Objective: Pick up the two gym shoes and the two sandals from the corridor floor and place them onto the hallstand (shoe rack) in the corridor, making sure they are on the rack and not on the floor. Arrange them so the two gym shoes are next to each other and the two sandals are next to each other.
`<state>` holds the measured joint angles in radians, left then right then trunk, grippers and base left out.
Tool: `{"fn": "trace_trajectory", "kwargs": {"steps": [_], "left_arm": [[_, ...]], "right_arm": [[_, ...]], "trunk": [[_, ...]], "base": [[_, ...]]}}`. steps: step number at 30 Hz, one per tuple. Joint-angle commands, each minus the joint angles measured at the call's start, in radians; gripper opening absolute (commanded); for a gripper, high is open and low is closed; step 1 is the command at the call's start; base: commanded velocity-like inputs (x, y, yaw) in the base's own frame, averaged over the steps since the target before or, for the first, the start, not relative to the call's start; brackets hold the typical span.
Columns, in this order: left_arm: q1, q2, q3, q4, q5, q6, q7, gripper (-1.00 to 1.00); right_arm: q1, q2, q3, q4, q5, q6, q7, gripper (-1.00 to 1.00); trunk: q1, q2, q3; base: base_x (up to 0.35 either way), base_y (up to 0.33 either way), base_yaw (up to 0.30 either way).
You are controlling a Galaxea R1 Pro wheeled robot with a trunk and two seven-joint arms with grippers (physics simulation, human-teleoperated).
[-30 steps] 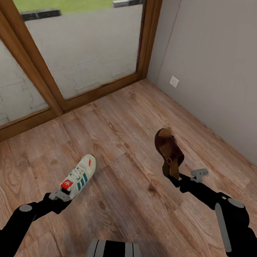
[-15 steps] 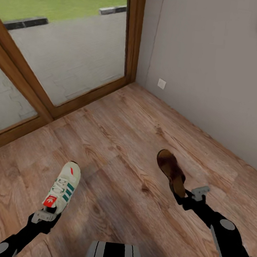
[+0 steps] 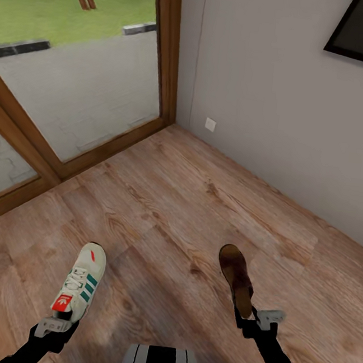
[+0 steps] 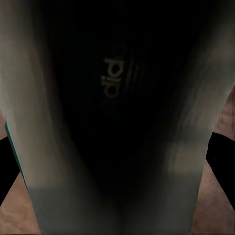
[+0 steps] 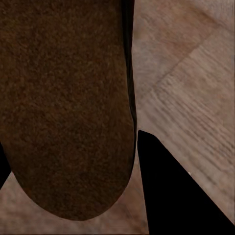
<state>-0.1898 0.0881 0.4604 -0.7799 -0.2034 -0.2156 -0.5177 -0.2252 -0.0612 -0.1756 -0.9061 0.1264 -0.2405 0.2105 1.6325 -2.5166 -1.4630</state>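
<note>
Left tool (image 3: pixel 55 325) clamped on one gym shoe (image 3: pixel 79 289); right tool (image 3: pixel 256 321) clamped on one sandal (image 3: pixel 236 279), both carried above the corridor floor (image 3: pixel 173 203). Hallstand unseen; judged early, nothing yet racked.

The floor (image 3: pixel 162 202) is wood-look plank, light brown with a strong grain and a soft satin sheen. The sneaker (image 3: pixel 78 288) at lower left looks like matt cream leather or leather-like stuff, with flat green stripes and woven white laces; inside, in the left wrist view, the lining (image 4: pixel 112 98) is dark and dull (with faint printed letters). The sandal (image 3: pixel 237 278) at lower right has a fuzzy brown suede-like footbed (image 5: pixel 63 98), rough and totally matt. The door frame (image 3: pixel 165 50) at upper left is smooth, warm brown wood. The wall (image 3: pixel 280 102) is plain matt grey paint. The arms (image 3: pixel 274 355) are matt black with grey parts.
</note>
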Motion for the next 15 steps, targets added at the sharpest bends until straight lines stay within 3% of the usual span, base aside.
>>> {"fn": "trace_trajectory", "kwargs": {"steps": [1,2,3,7,10,13,15], "left_arm": [[0.003,-0.001,0.005,0.004,0.016,-0.008,-0.004,-1.0],[0.005,-0.001,0.005,0.02,0.05,-0.008,-0.006,-1.0],[0.006,-0.001,0.005,0.029,0.062,-0.009,-0.006,-1.0],[0.007,-0.001,0.005,0.047,0.077,-0.01,-0.007,-1.0],[0.007,0.001,0.004,0.063,0.081,-0.02,-0.007,-1.0],[0.007,0.007,0.005,0.096,0.083,-0.087,-0.006,-1.0],[0.007,0.008,0.005,0.11,0.083,-0.114,-0.005,-1.0]], "right_arm": [[-0.001,0.002,-0.004,0.073,0.006,-0.043,0.004,-1.0],[0.0,0.002,-0.004,0.141,0.006,-0.101,0.003,-1.0],[0.0,0.002,-0.004,0.168,0.006,-0.128,0.003,-1.0],[0.0,-0.004,-0.012,0.265,0.005,-0.188,0.003,-1.0],[0.0,-0.009,-0.057,0.335,0.005,-0.254,0.003,-1.0],[0.0,-0.01,-0.121,0.379,0.006,-0.302,0.005,-1.0],[0.001,-0.011,-0.142,0.404,0.006,-0.311,0.005,-1.0]], "trunk": [[-0.001,0.0,0.005],[-0.001,0.0,0.01],[-0.002,0.001,0.016],[-0.003,0.001,0.037],[-0.005,0.002,0.052],[-0.006,0.003,0.068],[-0.007,0.003,0.079]], "base": [[0.0,0.0,-0.171],[0.0,0.0,-0.171],[0.0,0.0,-0.171],[0.0,0.0,-0.171],[0.0,0.0,-0.171],[0.0,0.0,-0.171],[0.0,0.0,-0.175]]}}
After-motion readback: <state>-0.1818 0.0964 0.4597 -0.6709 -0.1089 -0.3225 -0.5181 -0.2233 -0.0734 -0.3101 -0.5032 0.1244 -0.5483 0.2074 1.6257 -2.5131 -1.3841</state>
